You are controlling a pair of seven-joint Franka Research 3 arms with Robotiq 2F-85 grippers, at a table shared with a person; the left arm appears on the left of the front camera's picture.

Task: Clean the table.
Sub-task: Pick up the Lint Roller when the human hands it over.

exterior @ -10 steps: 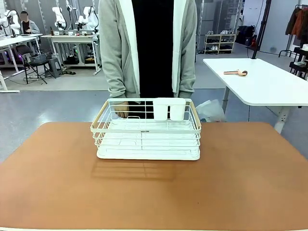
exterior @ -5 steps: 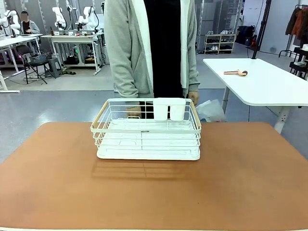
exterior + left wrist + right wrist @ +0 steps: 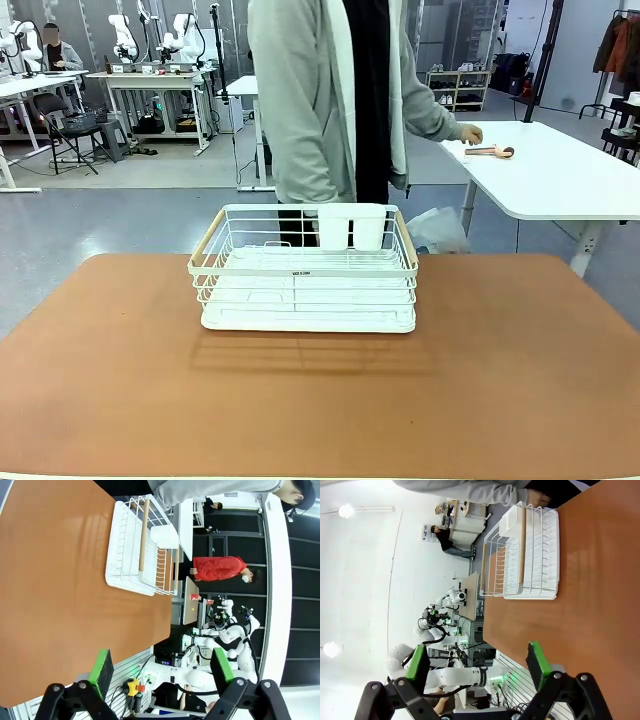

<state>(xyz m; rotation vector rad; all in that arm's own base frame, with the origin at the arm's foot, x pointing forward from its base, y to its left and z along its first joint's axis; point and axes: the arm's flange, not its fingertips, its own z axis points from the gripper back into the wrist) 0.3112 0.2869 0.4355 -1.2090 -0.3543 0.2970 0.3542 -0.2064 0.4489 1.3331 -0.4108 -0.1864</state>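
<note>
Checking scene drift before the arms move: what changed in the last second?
The person, who stood behind the white wire rack with hands low at its far edge, has stepped toward the robot's right. One hand now reaches over the white table, next to a small brown utensil; I cannot tell whether it is gripped. The rack stayed put on the table.

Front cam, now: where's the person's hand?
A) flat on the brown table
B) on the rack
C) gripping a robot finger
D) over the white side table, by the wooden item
D: the hand is stretched out over the white table, right beside the wooden item, well away from the rack.
</note>
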